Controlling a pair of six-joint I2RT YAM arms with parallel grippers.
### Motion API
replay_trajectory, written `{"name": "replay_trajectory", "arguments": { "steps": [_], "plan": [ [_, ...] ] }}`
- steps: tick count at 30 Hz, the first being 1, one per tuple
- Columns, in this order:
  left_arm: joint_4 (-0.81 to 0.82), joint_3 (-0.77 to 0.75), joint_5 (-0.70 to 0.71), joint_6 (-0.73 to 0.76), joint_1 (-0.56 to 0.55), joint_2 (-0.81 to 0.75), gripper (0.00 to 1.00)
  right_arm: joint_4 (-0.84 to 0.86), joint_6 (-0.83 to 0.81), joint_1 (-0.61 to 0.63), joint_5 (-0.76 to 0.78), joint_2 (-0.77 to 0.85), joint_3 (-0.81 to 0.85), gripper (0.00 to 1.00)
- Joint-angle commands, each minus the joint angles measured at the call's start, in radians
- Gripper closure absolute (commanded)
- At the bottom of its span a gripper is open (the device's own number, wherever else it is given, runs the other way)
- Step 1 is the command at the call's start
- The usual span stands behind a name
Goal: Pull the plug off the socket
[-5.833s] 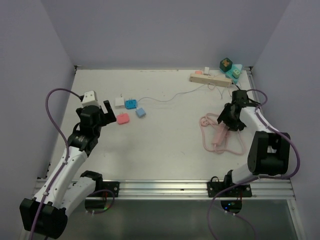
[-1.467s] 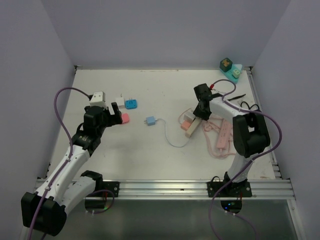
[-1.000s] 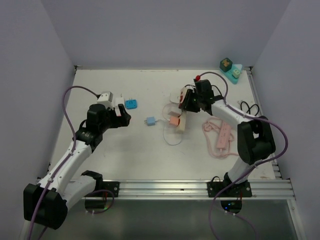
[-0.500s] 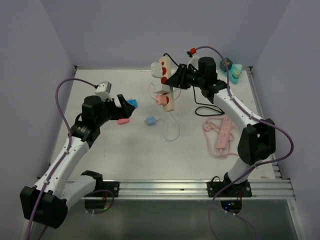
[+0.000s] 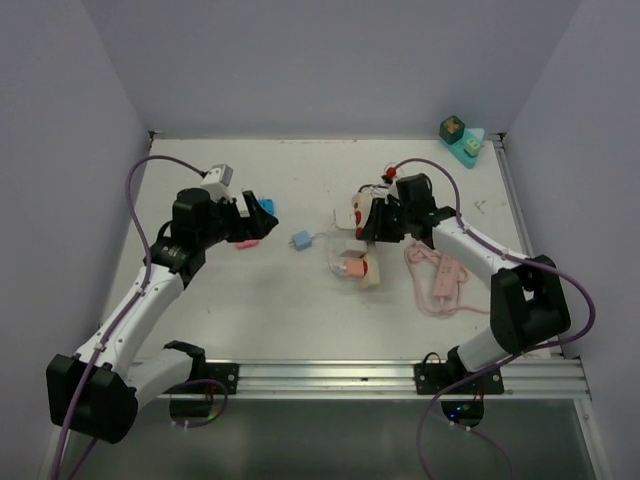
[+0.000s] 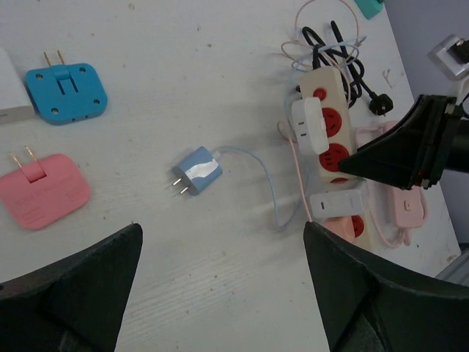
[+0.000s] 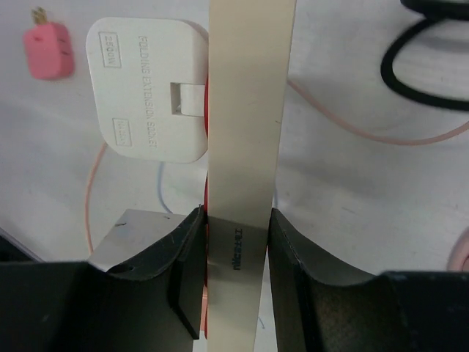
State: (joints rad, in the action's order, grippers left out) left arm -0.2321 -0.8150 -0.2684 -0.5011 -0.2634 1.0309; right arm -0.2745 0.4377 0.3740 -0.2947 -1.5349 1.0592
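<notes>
My right gripper (image 5: pixel 373 222) is shut on a beige power strip with red sockets (image 5: pixel 368 262), gripping its long sides near the middle (image 7: pixel 236 227). A white plug (image 5: pixel 357 213) sits in the strip beside the fingers and shows large in the right wrist view (image 7: pixel 150 88). A second white plug and a pink plug (image 5: pixel 351 266) sit in sockets nearer the strip's front end (image 6: pixel 337 204). The strip (image 6: pixel 333 158) lies at the right of the left wrist view. My left gripper (image 5: pixel 258 222) is open and empty, well left of the strip, above bare table (image 6: pixel 221 229).
A small blue charger (image 5: pixel 298 242) with a thin cable lies between the grippers. A blue adapter (image 6: pixel 66 92) and a pink adapter (image 6: pixel 44 191) lie under the left gripper. A pink power strip (image 5: pixel 446 276) with coiled cord lies right of the beige strip. Teal blocks (image 5: pixel 462 140) stand in the back right corner.
My right gripper has brought the beige strip down from high at the back toward the table's middle. My left gripper has shifted slightly right and stays open.
</notes>
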Motion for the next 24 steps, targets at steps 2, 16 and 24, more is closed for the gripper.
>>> {"name": "replay_trajectory", "arguments": {
  "steps": [2, 16, 24],
  "plan": [
    [0.049, -0.03, -0.064, -0.043, -0.019, 0.044, 0.06, 0.107, 0.031, 0.005, 0.008, 0.119, -0.076, 1.0],
    [0.172, -0.107, -0.095, -0.194, -0.26, 0.26, 0.08, 0.225, 0.071, 0.045, 0.0, 0.16, -0.174, 1.0],
    [0.211, -0.17, -0.043, -0.267, -0.361, 0.365, 0.09, 0.351, 0.113, 0.046, -0.06, 0.18, -0.202, 1.0]
  ]
}}
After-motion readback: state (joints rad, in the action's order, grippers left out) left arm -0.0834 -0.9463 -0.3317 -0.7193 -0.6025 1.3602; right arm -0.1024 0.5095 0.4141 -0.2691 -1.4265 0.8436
